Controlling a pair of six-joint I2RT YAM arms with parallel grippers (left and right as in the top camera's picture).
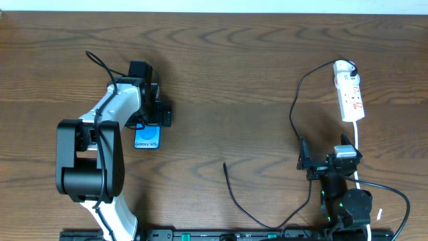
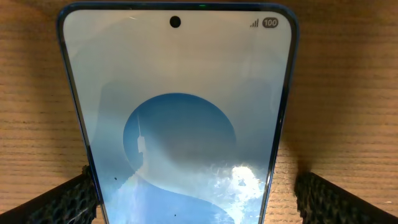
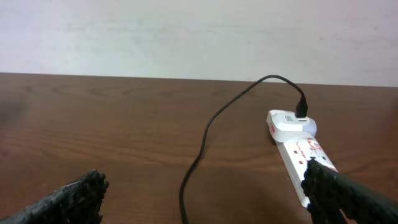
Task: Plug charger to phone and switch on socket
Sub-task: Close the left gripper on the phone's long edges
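The charger (image 1: 291, 112) is what we're watching, and its black cable runs a long way: from the white adapter (image 1: 344, 67) seated at the far end of the socket (image 1: 350, 94), out in a loop to the left, down past the right gripper (image 1: 326, 158) toward the near edge of the table (image 1: 221, 80), then back up to its loose plug tip (image 1: 225, 165), which lies bare on the wood in the middle. The tip is well apart from the phone (image 1: 146, 138), which lies flat over on the left side with its blue screen and white lettering facing up. The left gripper (image 1: 151, 119) hangs right over the phone's far end with its jaws spread wide and gripping nothing. From the left wrist camera we see the phone (image 2: 177, 124) filling the view between the two black pads (one pad (image 2: 68, 196) sits just beside the phone's edge, the other stands clear of it). The right gripper (image 3: 208, 193) is released too, fingers wide and empty, well above the table near the front. From its wrist camera the socket (image 3: 301, 152) lies ahead and to the right, red markings showing, with the black cable plugged into the adapter (image 3: 289, 121). The socket's white cord (image 1: 358, 144) trails toward us beside the right arm.
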